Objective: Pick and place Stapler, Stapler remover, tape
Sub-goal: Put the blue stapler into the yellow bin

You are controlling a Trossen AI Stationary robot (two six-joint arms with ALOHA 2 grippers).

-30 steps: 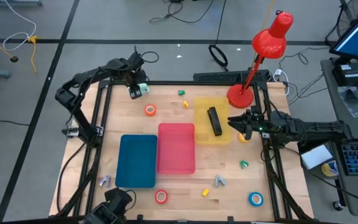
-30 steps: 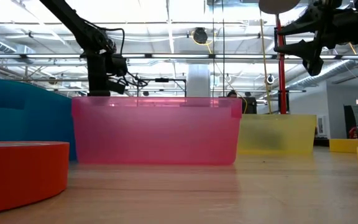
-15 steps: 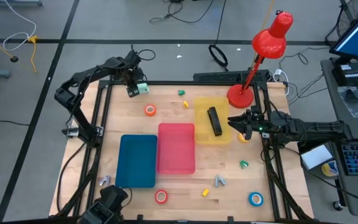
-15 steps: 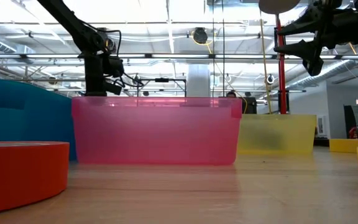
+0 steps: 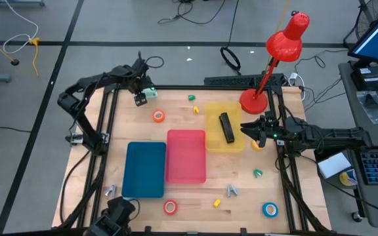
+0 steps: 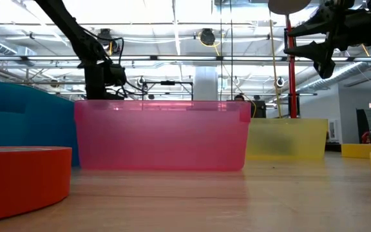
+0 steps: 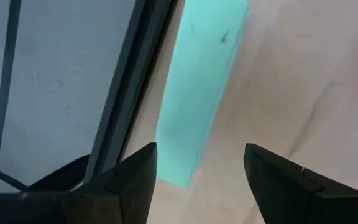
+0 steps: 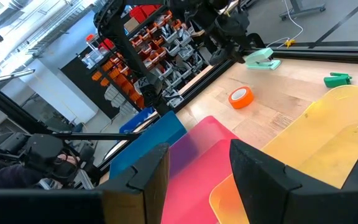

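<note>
1. Left gripper (image 5: pixel 141 98) hovers above the mint-green stapler (image 5: pixel 150 94) at the table's far left corner, fingers (image 7: pixel 132 180) spread, grasping nothing.
2. Right gripper (image 5: pixel 254 133) waits beside the yellow bin (image 5: pixel 214 111), fingers parted and empty.
3. An orange tape roll (image 5: pixel 158 116) lies near the stapler.

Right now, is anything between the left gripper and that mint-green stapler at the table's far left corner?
Nothing visible. The left gripper is open, directly over the mint-green stapler, which lies on the wood beside the table frame, with no object between its fingers and the stapler.
</note>
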